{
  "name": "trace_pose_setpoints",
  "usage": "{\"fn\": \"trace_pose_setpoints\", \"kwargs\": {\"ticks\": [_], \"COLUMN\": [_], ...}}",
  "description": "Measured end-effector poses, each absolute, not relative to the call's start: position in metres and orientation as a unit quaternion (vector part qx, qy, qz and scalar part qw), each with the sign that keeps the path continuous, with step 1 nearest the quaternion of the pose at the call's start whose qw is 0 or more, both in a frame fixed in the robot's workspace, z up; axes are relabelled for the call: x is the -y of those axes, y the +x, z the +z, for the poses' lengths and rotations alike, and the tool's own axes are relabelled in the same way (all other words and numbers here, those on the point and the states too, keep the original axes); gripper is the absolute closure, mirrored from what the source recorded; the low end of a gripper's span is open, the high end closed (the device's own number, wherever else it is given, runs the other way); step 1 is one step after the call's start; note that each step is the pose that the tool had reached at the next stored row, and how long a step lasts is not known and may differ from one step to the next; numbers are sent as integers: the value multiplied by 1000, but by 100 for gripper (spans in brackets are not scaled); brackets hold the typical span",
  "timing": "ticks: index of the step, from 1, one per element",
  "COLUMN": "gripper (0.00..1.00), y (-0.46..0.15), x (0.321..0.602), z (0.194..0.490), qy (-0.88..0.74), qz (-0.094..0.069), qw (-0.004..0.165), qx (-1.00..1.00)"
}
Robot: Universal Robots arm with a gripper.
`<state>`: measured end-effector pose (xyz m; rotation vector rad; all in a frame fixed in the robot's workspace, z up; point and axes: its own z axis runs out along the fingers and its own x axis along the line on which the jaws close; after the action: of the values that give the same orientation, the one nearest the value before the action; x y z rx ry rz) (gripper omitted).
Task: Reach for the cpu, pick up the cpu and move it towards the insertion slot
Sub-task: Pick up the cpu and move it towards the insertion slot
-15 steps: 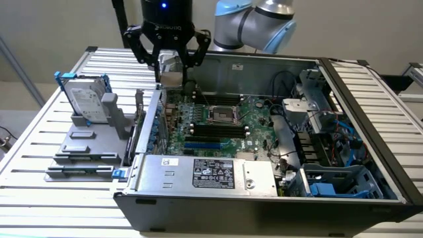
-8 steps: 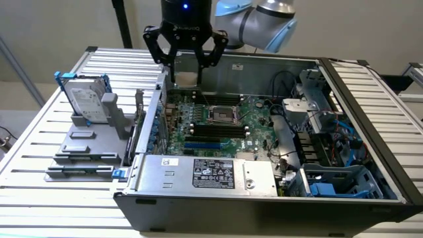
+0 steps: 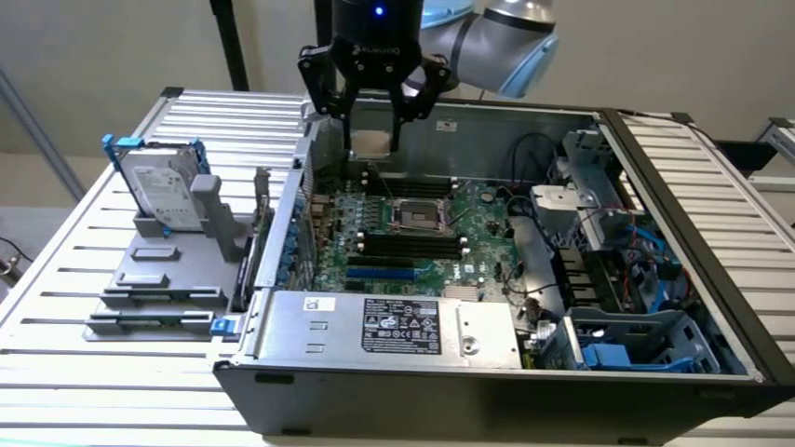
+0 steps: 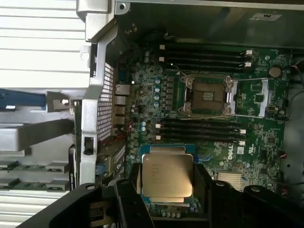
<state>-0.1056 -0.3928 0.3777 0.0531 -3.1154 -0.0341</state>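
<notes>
Already lifted, the one cpu [image 4: 167, 175] sits gripped between the two fingers [image 3: 326, 82] of the hand [image 3: 372, 102], which stands fairly wide, closed on the chip's opposite edges; the wrist view shows its shiny silver top, the exterior view the same top at a slant. It hangs in the air above the left part of the green motherboard [image 3: 478, 219], apart from the single insertion slot [image 3: 415, 216], whose silver frame and dark centre lie lower and farther to the right. Eight long black memory slots [image 4: 204, 52] flank the insertion slot, four on each side. Around the board stands the open computer case [image 3: 695, 279], with one labelled silver power supply [image 3: 397, 328] at its front. Beside the case, on the slatted tabletop [image 3: 62, 279], one hard drive [image 3: 162, 191] stands upright in a grey holder.
</notes>
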Motion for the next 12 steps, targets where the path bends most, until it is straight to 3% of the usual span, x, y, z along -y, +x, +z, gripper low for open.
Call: {"fn": "trace_pose_setpoints", "kwargs": {"ticks": [12], "gripper": [46], "y": [-78], "x": [350], "z": [368], "qy": [17], "qz": [-11], "qw": [13], "qx": [1000]}}
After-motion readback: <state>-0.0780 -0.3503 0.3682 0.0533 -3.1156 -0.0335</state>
